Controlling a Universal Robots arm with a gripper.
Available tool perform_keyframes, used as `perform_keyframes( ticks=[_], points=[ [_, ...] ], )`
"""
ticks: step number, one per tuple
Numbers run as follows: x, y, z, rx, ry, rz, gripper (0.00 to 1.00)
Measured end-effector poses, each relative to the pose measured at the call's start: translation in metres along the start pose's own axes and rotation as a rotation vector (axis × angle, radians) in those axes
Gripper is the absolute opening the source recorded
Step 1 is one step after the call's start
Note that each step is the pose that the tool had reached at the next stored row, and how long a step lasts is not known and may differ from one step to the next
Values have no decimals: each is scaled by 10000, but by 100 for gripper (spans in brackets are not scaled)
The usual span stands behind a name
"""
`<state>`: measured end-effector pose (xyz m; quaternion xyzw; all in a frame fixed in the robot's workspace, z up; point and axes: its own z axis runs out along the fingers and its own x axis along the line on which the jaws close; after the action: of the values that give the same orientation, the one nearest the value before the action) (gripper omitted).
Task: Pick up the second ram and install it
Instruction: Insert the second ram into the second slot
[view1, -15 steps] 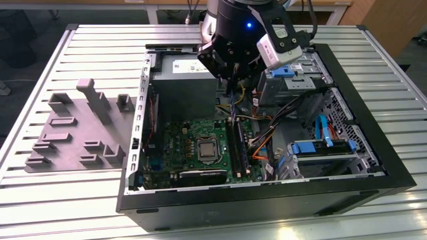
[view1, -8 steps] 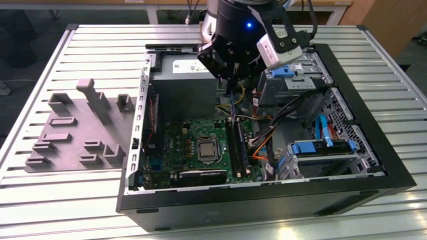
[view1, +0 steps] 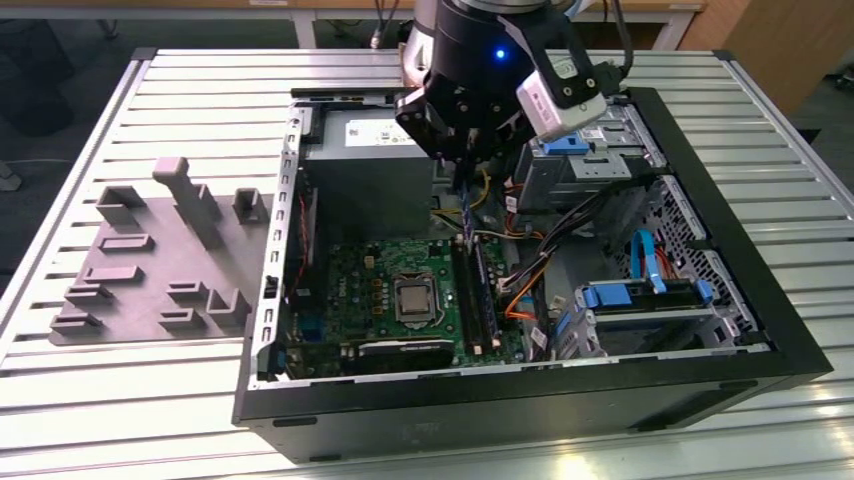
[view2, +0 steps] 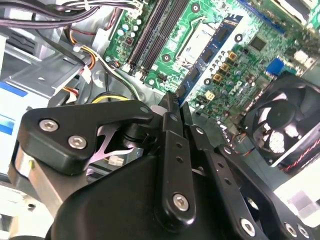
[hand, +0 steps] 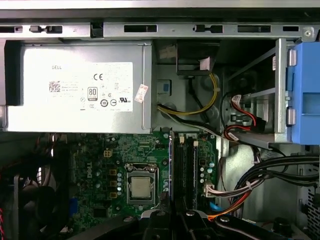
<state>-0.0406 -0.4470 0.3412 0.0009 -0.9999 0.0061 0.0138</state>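
- Closest to the lens in the exterior view is the black front wall of the open computer case (view1: 534, 405), which lies on its side on the slatted table (view1: 134, 400).
- At the exterior view's left, outside the case, sits the grey fixture block (view1: 147, 250), well apart from the work.
- Inside the case, the silver power supply (view1: 374, 160) lies at the far end, and the processor socket (view1: 416, 298) sits on the green board beside the memory slots (view1: 478, 295).
- The gripper (view1: 463, 165) hangs above those slots, its claw closed on the second ram (view1: 463, 215), which is held level, its lower edge still well above the board and not yet seated.
- The first wrist view shows the second ram (hand: 171, 165) edge-on as a thin dark line running alongside the memory slots (hand: 187, 170), seemingly just to one side of them.
- To do this well, I judge the stick should stay upright and parallel to its slot, with both ends over the slot's ends. The descent should be slow and the press even, so that neither end tips in first.
- Farther to the exterior view's right, the orange and black cables (view1: 534, 270) pass near the slots and could snag a finger.
- The blue drive caddy (view1: 641, 295) lies beyond, clear of the path.
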Motion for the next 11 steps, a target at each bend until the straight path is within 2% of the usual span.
perform_keyframes(
  ticks=[11],
  points=[
    [-19,-9,199,-1,0,-3,14]
  ],
)
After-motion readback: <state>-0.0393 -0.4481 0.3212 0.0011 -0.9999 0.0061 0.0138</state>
